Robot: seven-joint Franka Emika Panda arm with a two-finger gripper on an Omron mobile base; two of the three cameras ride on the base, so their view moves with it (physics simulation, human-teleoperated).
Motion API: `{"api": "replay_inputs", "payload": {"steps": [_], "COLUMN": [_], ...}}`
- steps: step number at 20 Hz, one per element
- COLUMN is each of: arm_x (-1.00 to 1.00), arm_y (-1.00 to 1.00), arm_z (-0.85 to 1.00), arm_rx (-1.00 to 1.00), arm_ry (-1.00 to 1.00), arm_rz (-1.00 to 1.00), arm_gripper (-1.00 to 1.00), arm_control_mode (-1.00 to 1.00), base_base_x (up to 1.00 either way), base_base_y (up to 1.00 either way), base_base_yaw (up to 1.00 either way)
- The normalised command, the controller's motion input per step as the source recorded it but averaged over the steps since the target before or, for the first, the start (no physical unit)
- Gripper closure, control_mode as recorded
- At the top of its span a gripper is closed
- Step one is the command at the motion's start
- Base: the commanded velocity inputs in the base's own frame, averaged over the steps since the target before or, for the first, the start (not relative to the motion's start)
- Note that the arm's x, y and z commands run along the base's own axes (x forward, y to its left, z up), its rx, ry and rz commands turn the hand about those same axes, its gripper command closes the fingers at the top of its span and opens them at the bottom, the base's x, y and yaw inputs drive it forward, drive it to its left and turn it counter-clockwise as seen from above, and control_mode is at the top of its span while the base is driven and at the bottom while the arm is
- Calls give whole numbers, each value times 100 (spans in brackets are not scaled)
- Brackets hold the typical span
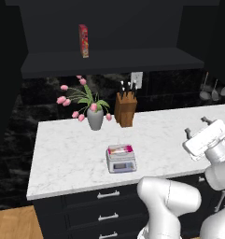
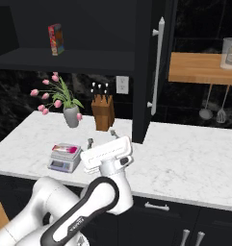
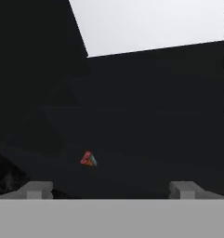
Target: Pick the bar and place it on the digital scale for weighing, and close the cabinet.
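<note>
One marble counter [image 1: 67, 154] carries scale [image 1: 121, 161] with bar [image 1: 120, 150] on it. Right view adds open cabinet door [image 2: 148, 72]. Gripper [image 2: 101, 137] spread wide, empty.

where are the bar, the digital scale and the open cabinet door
bar [image 1: 120, 150], left base view, middle of its pink top
digital scale [image 1: 122, 165], left base view, front display panel
cabinet door [image 2: 145, 72], right base view, black panel left of its handle
</note>
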Motion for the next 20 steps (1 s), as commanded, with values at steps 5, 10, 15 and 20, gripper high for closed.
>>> {"api": "replay_inputs", "payload": {"steps": [5, 10, 15, 20], "arm_x": [2, 0, -2, 0], "arm_y": [-56, -95, -94, -94], "arm_z": [0, 0, 0, 0], "arm_rx": [4, 12, 11, 3], "arm_ry": [0, -9, -8, 4], "arm_rz": [-9, -1, 0, -1], "arm_gripper": [-100, -100, -100, -100], "arm_control_mode": [-100, -100, -100, -100], "base_base_x": [0, 0, 0, 0], "base_base_y": [0, 0, 0, 0], "base_base_yaw": [0, 0, 0, 0]}}
